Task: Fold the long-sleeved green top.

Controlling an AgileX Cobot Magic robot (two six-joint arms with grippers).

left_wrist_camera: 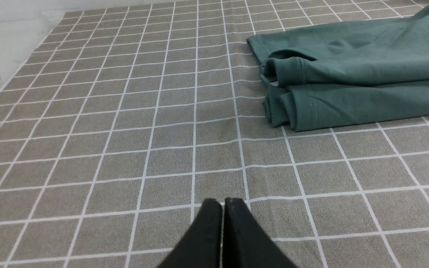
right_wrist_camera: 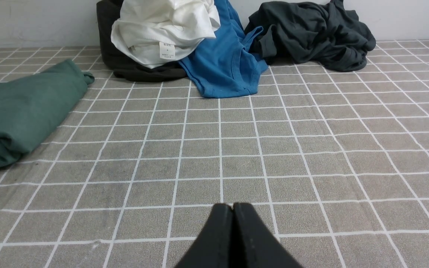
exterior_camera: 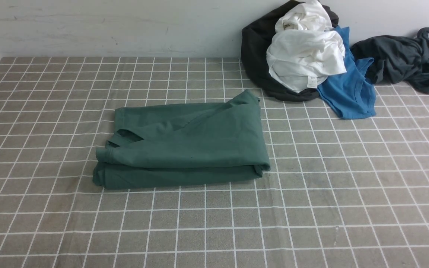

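Note:
The green long-sleeved top (exterior_camera: 184, 143) lies folded into a compact rectangle in the middle of the checked tablecloth, its layers stacked and a sleeve cuff showing at its left end. The left wrist view shows its cuffed end (left_wrist_camera: 348, 74); the right wrist view shows its other end (right_wrist_camera: 21, 111). My left gripper (left_wrist_camera: 223, 203) is shut and empty, hovering over bare cloth well short of the top. My right gripper (right_wrist_camera: 232, 205) is likewise shut and empty, off to the top's right side. Only a dark tip of my left gripper appears in the front view, in the bottom left corner.
At the back right against the wall lies a pile: a black garment (exterior_camera: 257, 48), a white shirt (exterior_camera: 305, 52) and a bright blue shirt (exterior_camera: 348, 91). A dark grey garment (exterior_camera: 404, 57) lies further right. The grey checked tablecloth (exterior_camera: 311, 208) covers the table.

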